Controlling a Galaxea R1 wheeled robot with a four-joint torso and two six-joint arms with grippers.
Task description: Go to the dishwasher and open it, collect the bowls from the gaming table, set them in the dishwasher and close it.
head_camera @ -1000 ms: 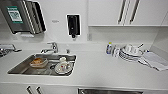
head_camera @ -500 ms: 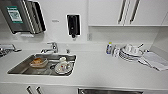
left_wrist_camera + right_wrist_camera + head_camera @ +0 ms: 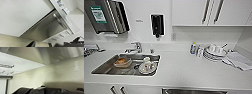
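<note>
Facing dishwasher (image 3: 50, 26), arm low.

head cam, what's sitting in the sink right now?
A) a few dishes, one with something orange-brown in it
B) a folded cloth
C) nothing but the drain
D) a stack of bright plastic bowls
A: the steel sink holds a shallow dish with orange-brown contents and a white plate with small items on it; the stacked white crockery and the cloth lie on the counter to the side.
</note>
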